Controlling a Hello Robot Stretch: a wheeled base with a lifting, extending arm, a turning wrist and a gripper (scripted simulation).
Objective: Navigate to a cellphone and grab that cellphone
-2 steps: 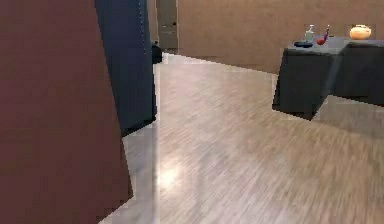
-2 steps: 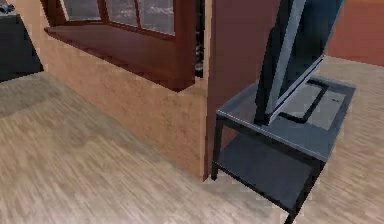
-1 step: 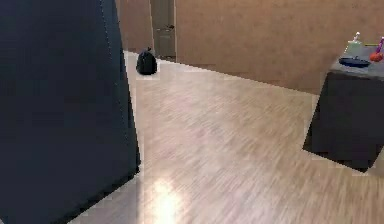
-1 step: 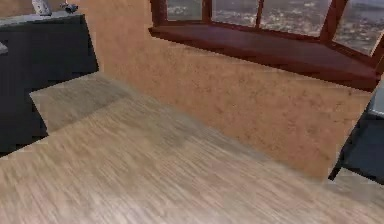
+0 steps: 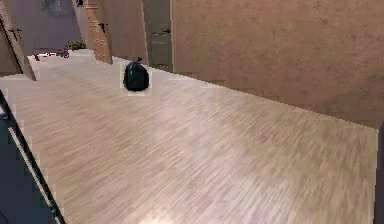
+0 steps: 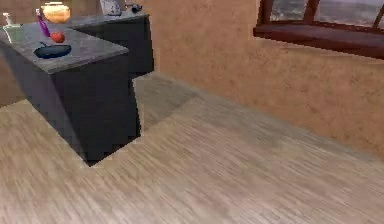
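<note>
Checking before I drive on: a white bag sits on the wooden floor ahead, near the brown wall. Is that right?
Not quite. The bag is black, not white, as the forward view shows. The rest holds: it sits on the wooden floor ahead, near the brown wall.
</note>
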